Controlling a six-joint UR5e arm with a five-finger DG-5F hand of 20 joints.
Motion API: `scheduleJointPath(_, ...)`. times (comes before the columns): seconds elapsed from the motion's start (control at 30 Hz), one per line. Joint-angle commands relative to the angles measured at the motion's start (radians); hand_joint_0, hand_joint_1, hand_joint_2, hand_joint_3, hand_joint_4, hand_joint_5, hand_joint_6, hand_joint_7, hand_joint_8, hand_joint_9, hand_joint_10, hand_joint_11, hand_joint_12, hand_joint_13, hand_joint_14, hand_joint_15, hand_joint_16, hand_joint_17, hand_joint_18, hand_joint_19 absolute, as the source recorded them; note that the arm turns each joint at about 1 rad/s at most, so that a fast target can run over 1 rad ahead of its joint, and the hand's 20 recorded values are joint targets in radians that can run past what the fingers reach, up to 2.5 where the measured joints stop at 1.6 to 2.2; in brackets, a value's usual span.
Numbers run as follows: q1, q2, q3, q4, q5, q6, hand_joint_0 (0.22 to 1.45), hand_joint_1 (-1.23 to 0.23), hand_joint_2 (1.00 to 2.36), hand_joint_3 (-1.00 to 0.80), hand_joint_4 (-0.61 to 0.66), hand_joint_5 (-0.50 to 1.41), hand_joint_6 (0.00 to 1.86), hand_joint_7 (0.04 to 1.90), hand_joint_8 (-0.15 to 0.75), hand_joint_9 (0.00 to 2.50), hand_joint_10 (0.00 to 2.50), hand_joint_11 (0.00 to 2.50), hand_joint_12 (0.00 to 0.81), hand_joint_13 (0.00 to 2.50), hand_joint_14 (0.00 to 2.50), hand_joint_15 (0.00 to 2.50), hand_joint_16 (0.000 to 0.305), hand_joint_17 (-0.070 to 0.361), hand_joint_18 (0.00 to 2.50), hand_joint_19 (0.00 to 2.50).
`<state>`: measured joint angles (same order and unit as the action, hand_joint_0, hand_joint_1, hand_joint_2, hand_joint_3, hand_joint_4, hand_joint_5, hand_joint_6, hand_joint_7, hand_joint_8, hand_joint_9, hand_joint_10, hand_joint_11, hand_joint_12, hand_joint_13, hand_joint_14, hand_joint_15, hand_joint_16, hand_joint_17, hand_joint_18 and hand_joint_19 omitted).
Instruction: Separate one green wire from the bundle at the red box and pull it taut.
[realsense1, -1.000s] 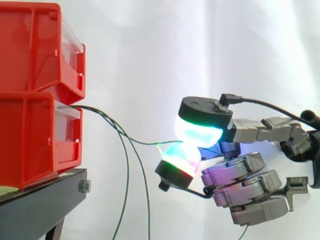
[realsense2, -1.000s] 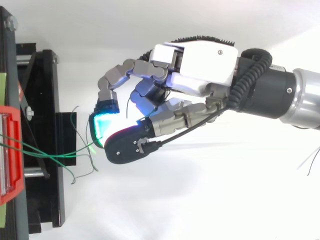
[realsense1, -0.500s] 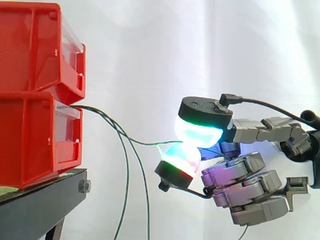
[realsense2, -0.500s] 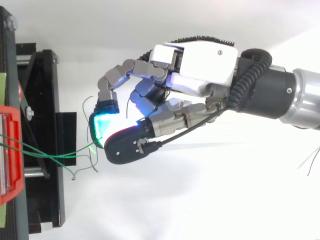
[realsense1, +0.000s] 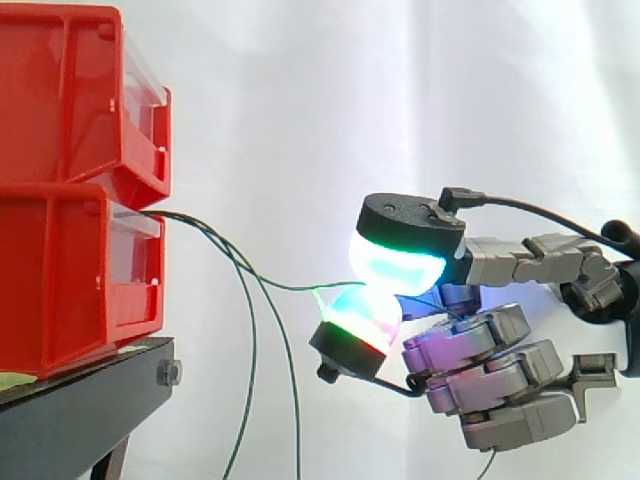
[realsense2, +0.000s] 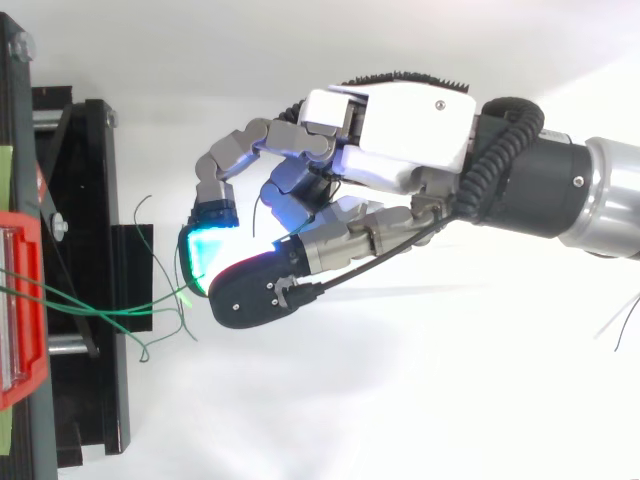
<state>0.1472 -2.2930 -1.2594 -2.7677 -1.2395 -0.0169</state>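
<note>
As hand (realsense2: 400, 130) pinches green wire (realsense1: 300, 287) (sagging), red bins (realsense1: 70, 270) are stacked.

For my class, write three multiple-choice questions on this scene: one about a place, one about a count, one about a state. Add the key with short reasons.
1. Where do the green wires leave the red bins?
A. over the upper bin's top rim
B. at the front, where the upper and lower bins meet
C. under the lower bin

2. How many red bins are stacked?
A. one
B. two
C. four

3. In what state is the green wire that reaches the robot hand?
A. pinched between two glowing fingertips
B. lying loose across the palm
C. wound round the wrist

Key:
1 B, the side view shows them emerging at that seam.
2 B, one bin sits on another.
3 A, the wire passes between the two pressed pads.
</note>
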Motion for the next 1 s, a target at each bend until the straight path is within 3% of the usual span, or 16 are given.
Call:
scheduleJointPath(0.0, 0.0, 0.001, 0.0, -0.001, 0.0, 0.002, 0.63, -0.81, 1.02, -0.02, -0.09, -0.12, 0.92, 1.19, 0.298, 0.96, 2.5, 1.35, 0.357, 1.12, 2.5, 1.14, 0.049, 0.109, 1.63, 1.69)
scheduleJointPath(0.97, 0.0, 0.0, 0.0, 0.0, 0.0, 0.0, 0.64, -0.81, 1.02, -0.01, -0.09, -0.11, 0.92, 1.2, 0.299, 0.97, 2.5, 1.37, 0.359, 1.12, 2.5, 1.16, 0.05, 0.112, 1.64, 1.68)
